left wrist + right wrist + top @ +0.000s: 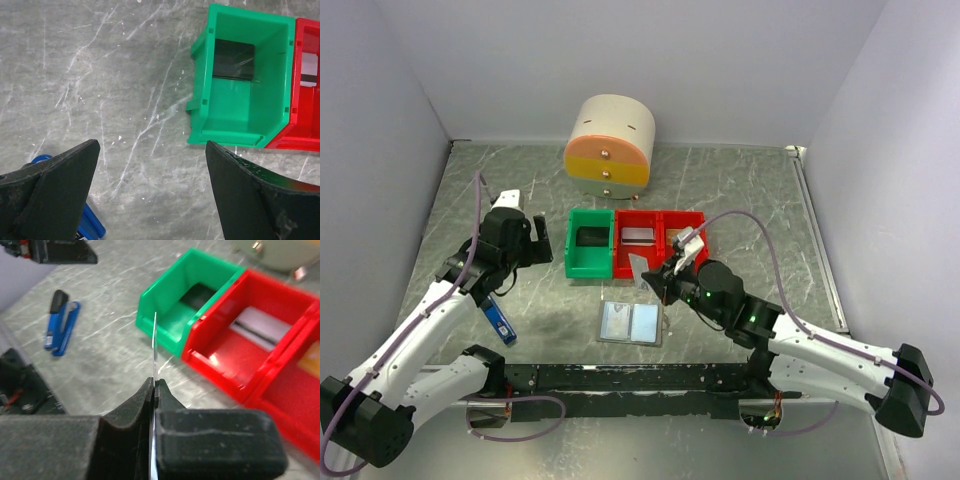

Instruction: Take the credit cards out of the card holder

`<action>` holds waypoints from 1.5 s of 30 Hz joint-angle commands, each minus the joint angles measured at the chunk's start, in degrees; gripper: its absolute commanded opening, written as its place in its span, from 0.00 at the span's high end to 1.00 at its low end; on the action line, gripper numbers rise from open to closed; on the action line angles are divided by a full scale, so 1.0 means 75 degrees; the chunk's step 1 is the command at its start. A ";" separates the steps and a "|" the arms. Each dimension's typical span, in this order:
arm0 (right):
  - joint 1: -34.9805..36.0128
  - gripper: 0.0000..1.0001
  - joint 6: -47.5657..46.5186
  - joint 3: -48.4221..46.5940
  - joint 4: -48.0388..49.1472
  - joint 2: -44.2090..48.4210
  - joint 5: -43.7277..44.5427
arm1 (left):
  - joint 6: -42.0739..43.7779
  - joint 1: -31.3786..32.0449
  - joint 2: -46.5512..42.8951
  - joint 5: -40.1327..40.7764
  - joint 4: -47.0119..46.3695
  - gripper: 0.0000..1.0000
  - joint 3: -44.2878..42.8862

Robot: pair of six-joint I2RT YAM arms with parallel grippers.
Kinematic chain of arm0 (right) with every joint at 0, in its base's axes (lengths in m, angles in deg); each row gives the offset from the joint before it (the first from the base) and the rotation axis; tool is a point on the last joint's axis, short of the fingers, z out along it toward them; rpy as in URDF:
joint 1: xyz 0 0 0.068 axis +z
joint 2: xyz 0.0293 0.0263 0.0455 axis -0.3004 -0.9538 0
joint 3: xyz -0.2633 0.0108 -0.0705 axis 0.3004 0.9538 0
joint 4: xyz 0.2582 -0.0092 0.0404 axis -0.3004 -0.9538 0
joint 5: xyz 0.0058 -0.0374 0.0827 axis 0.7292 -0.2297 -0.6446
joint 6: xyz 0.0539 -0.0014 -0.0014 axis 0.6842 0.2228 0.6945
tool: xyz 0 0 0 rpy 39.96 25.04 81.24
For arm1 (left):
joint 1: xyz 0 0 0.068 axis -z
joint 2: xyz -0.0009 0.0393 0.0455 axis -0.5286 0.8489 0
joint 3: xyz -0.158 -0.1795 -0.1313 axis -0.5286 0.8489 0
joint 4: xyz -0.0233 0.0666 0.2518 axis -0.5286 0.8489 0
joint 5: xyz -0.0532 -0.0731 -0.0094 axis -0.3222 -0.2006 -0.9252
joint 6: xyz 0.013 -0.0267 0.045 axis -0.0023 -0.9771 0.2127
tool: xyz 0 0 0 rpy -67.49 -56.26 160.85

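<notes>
One card (638, 268) is in the right jaws, pinched tight by one end and standing on edge, thin side toward the right wrist camera. It is held above the counter (750, 220), between the card holder (631, 322) and the front of the bins. The right arm (820, 345) reaches in from the near right corner.

The card holder lies open and flat mid-counter, close to the near edge, with two pale silvery-blue panels facing up. Can't tell whether the pockets hold any cards.

Three bins stand side by side across the middle of the counter. The green bin (588, 266) is leftmost, then the first red bin (638, 215), then the second red bin (688, 215).
- A black card (233, 60) lies flat at the far end of the green bin.
- A silvery card (640, 237) with a dark stripe lies in the first red bin.
- The second red bin shows something yellowish in the right wrist view, too blurred to name.

The left jaws are spread wide with nothing between them, hanging over bare counter just left of the green bin. The left arm (425, 315) comes in from the near left corner.

A blue-and-black stapler (500, 318) lies on the counter toward the left edge, in the near half. A round drawer unit (610, 145) stands at the middle of the far edge.
</notes>
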 commanded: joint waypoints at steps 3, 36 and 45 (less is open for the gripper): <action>0.0037 1.00 -0.2638 -0.1125 -0.1244 -0.0667 0.1553 | 0.0317 -0.0049 -0.0120 0.0493 0.0103 0.00 -0.0083; -0.0836 1.00 -0.6628 -0.3481 -0.0263 -0.5005 0.1841 | 0.0287 -0.0078 -0.0122 0.1880 0.0104 0.00 -0.0120; -0.0847 1.00 -0.8177 -0.3657 0.0248 -0.6136 0.1966 | 0.0299 -0.0072 -0.0159 0.1890 0.0107 0.00 -0.0127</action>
